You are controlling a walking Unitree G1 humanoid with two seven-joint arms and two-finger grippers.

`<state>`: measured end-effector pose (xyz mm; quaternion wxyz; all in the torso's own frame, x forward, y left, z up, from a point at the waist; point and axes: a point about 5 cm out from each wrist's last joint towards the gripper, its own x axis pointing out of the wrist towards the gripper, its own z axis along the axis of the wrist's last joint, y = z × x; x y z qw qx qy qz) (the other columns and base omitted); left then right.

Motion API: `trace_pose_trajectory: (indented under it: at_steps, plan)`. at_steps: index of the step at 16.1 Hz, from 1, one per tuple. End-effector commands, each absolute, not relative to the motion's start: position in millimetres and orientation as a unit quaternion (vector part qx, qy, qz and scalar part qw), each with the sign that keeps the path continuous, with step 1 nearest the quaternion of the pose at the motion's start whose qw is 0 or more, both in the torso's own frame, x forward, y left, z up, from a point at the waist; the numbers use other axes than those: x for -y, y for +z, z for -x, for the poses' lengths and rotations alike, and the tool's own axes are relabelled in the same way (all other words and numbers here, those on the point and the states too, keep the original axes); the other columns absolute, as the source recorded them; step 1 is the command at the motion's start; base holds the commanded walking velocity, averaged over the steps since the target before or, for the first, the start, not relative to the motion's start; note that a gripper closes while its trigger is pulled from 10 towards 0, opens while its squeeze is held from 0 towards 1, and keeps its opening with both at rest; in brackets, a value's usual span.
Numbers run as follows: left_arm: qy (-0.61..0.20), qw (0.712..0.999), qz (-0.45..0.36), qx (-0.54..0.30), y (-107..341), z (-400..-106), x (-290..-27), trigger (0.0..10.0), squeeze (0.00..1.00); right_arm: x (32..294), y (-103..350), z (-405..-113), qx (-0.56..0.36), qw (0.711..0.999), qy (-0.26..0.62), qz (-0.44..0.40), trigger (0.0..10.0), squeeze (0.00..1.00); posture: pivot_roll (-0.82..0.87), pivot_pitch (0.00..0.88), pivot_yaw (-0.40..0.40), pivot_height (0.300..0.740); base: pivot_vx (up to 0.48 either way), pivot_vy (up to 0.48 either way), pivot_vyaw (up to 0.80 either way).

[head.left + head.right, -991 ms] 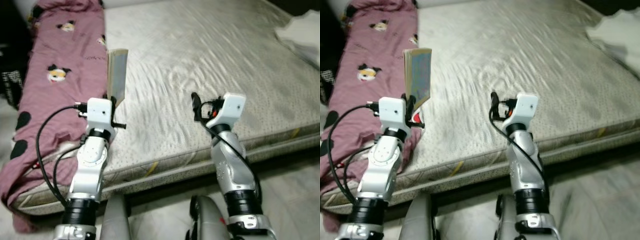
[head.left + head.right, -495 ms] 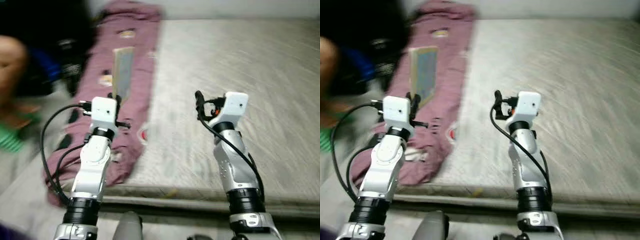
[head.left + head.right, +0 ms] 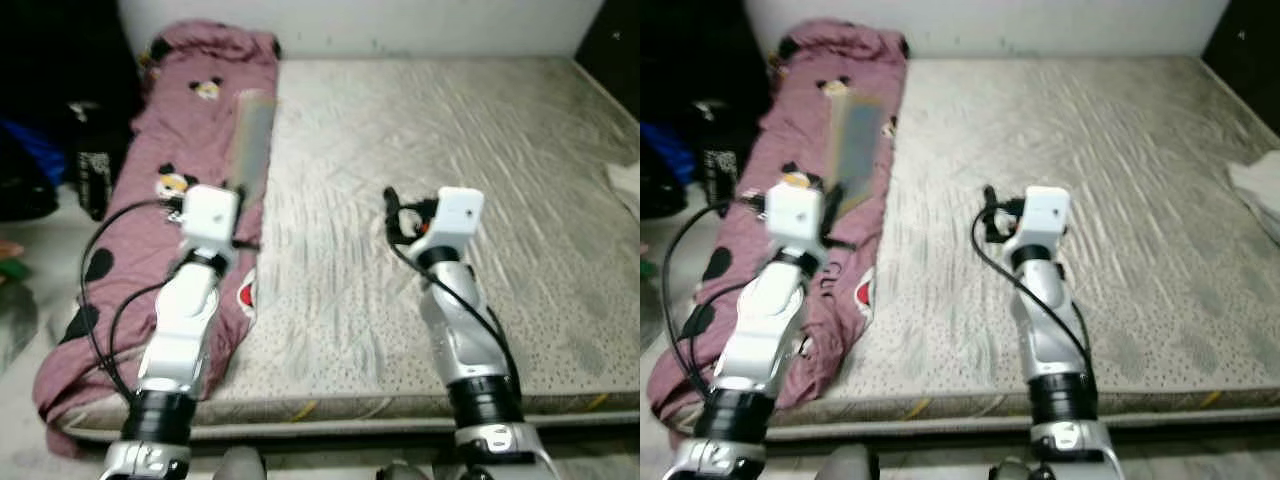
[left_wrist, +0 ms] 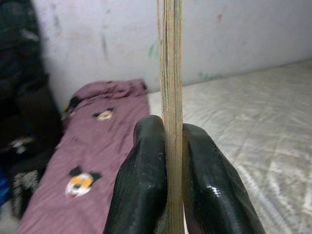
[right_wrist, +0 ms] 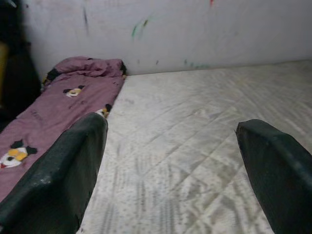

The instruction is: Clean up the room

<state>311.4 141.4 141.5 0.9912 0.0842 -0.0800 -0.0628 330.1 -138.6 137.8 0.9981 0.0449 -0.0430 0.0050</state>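
Note:
My left gripper (image 4: 168,130) is shut on a thin flat book (image 4: 170,58), which it holds upright and edge-on over the left side of the bed. In the left eye view the book (image 3: 251,138) rises above the left wrist, in front of a pink blanket (image 3: 185,130) printed with cartoon mice. My right gripper (image 5: 170,151) stands open, its fingers (image 5: 73,165) wide apart with nothing between them. It hovers above the bare grey mattress (image 3: 470,130).
The pink blanket runs along the mattress's left edge up to the white wall (image 5: 170,29). Dark bags (image 3: 85,165) stand on the floor to the left of the bed. A white cloth (image 3: 1260,185) lies at the mattress's right edge.
The camera has swung, so the whole picture has shifted and the bed now lies squarely ahead. The book stays held in my left gripper; the right gripper stays open.

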Motion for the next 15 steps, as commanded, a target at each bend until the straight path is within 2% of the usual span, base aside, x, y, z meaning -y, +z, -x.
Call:
trace_pose_trajectory:
  at_steps: [1,4,7,10,15]
  plan:
    - [-0.069,0.989,-0.079,0.104,152.7,-310.6,-136.7,10.0,0.00,140.5,137.6,-329.0,0.045,0.998,0.002,-0.044,10.0,0.00,0.01,0.000,0.030,0.740,0.000,0.000,0.00]
    - [-0.074,0.990,-0.070,0.095,150.2,-309.9,-136.3,10.0,0.00,141.9,137.6,-328.9,0.050,0.997,-0.003,-0.051,10.0,0.00,0.01,0.000,0.029,0.740,0.000,0.000,0.00]
    - [-0.081,0.991,-0.061,0.092,149.7,-310.1,-135.4,10.0,0.00,143.3,135.4,-330.6,0.040,0.998,-0.009,-0.051,10.0,0.00,0.01,0.000,0.030,0.740,0.000,-0.265,0.00]
    - [-0.084,0.991,-0.057,0.091,149.9,-309.9,-134.2,10.0,0.00,143.6,135.2,-330.2,0.040,0.998,-0.011,-0.052,10.0,0.00,0.00,0.000,0.031,0.740,0.000,-0.309,-0.64]
    - [-0.083,0.991,-0.055,0.088,149.8,-309.4,-134.2,10.0,0.00,143.0,135.1,-330.0,0.042,0.998,-0.007,-0.045,10.0,0.00,0.00,0.000,0.030,0.740,0.000,-0.333,0.00]
